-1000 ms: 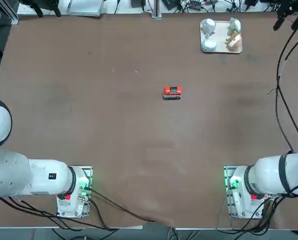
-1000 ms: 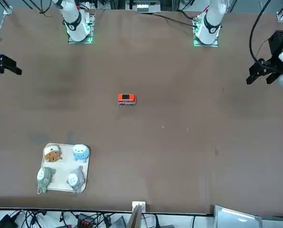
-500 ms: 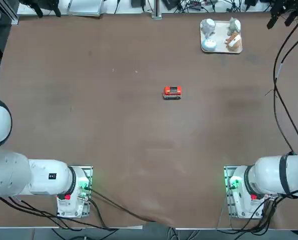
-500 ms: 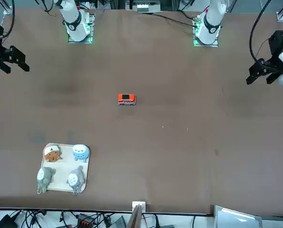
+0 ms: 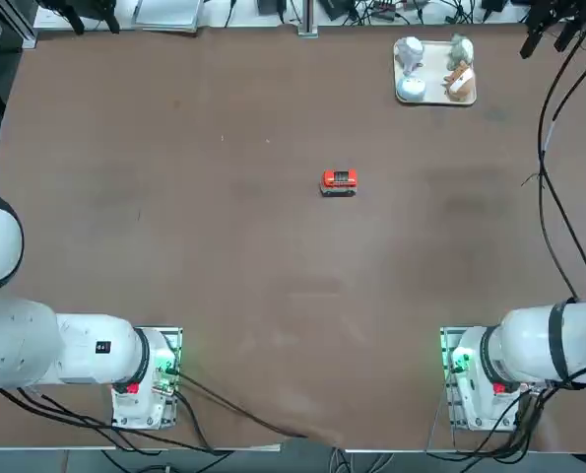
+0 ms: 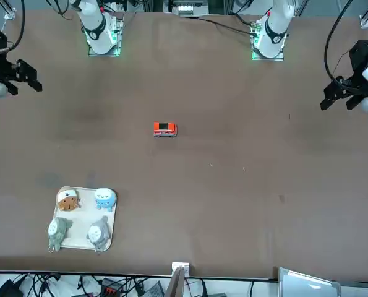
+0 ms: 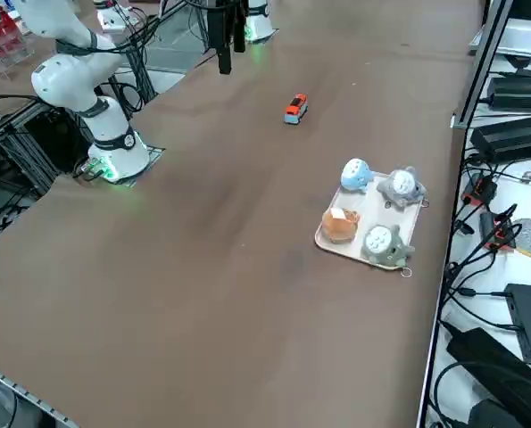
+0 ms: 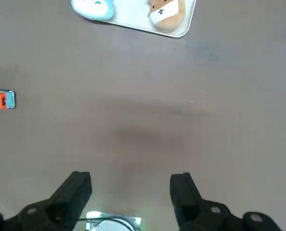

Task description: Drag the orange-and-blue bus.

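Hovering high over table, right gripper released, empty, well apart from orange-and-blue bus

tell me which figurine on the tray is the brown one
The brown figurine sits at the tray's corner nearest the right arm's side, beside the pale blue figurine; the other two are grey.

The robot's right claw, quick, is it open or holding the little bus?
Right gripper: open and empty, up above the table. The bus sits untouched, off to one side of it.
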{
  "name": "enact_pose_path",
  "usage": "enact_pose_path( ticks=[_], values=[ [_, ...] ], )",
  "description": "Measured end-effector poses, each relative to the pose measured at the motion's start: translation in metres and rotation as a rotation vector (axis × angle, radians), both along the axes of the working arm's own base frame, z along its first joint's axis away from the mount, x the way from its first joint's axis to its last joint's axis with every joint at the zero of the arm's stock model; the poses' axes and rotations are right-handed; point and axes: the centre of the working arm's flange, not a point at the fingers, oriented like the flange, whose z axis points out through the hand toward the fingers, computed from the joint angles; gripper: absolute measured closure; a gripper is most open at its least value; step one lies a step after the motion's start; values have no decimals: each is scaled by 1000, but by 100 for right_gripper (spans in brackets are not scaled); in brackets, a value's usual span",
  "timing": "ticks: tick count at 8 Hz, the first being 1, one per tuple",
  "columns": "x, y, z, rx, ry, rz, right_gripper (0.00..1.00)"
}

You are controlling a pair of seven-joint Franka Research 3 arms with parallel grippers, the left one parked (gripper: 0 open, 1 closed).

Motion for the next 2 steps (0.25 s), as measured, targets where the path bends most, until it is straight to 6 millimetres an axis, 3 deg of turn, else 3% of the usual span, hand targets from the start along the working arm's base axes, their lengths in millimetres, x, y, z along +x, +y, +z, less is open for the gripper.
enact_pose_path(
  ticks=[2],
  values=[
    [8, -5, -1, 0, -9, -8, 0]
  ],
)
